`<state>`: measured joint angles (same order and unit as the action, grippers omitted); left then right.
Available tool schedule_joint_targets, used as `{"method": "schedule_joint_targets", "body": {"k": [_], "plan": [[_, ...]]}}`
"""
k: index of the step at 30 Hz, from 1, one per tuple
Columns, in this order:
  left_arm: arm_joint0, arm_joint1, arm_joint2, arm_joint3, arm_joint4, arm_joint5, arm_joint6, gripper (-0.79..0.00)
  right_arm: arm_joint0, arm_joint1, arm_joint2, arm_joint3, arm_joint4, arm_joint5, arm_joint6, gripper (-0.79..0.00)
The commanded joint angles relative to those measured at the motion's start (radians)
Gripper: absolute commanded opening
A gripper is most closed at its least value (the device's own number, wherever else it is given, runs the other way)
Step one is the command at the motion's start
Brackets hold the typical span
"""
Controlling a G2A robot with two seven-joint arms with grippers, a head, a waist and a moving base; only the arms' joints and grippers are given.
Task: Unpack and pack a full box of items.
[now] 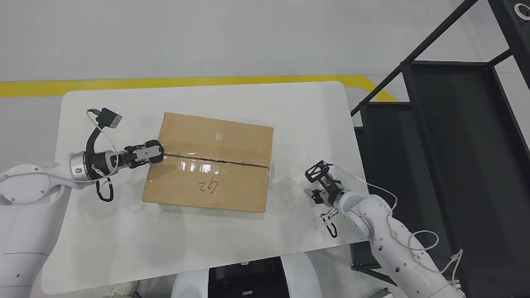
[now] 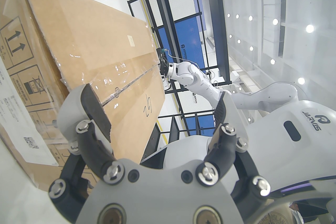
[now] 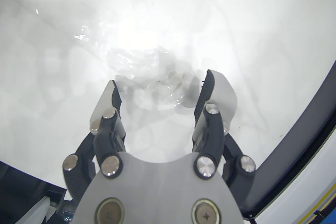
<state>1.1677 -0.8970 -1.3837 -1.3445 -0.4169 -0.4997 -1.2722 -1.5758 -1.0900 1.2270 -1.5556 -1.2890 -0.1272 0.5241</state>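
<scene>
Surface: white surface point(image 1: 207, 248), a yellow floor line point(image 1: 166, 85) beyond it, a black rack point(image 1: 447, 116) on my right.
Box: the cardboard box point(image 1: 207, 189) lies flat mid-surface, flaps shut, clear tape point(image 1: 224, 162) along its centre seam.
Left fingers: my left fingers point(image 1: 157, 151) are spread wide and hold nothing, level with the seam at the box's left end; whether a tip touches cardboard I cannot tell.
Right fingers: my right fingers point(image 1: 317, 172) are spread and empty, just right of the box, apart from it.
Film: crumpled clear film point(image 3: 160, 86) lies on the surface between my right tips.
</scene>
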Motion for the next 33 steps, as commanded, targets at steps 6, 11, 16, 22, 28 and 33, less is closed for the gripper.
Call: {"method": "schedule_joint_targets", "body": {"k": [6, 11, 16, 22, 28, 33], "plan": [[0.0, 0.0, 0.0, 0.0, 0.0, 0.0, 0.0, 0.0, -0.005, -0.002, -0.002, -0.008, -0.032, 0.025, 0.002, -0.708], [0.0, 0.0, 0.0, 0.0, 0.0, 0.0, 0.0, 0.0, -0.014, -0.003, 0.0, -0.025, -0.056, 0.047, -0.005, -0.76], [0.0, 0.0, 0.0, 0.0, 0.0, 0.0, 0.0, 0.0, -0.042, 0.001, 0.03, -0.082, -0.066, 0.058, -0.017, -0.779], [0.0, 0.0, 0.0, 0.0, 0.0, 0.0, 0.0, 0.0, -0.105, 0.014, 0.13, -0.183, 0.048, -0.043, -0.004, -0.785], [0.0, 0.0, 0.0, 0.0, 0.0, 0.0, 0.0, 0.0, -0.152, 0.035, 0.279, -0.233, 0.336, -0.279, 0.072, -0.785], [0.0, 0.0, 0.0, 0.0, 0.0, 0.0, 0.0, 0.0, -0.16, 0.05, 0.367, -0.226, 0.6, -0.432, 0.175, -0.785]]}}
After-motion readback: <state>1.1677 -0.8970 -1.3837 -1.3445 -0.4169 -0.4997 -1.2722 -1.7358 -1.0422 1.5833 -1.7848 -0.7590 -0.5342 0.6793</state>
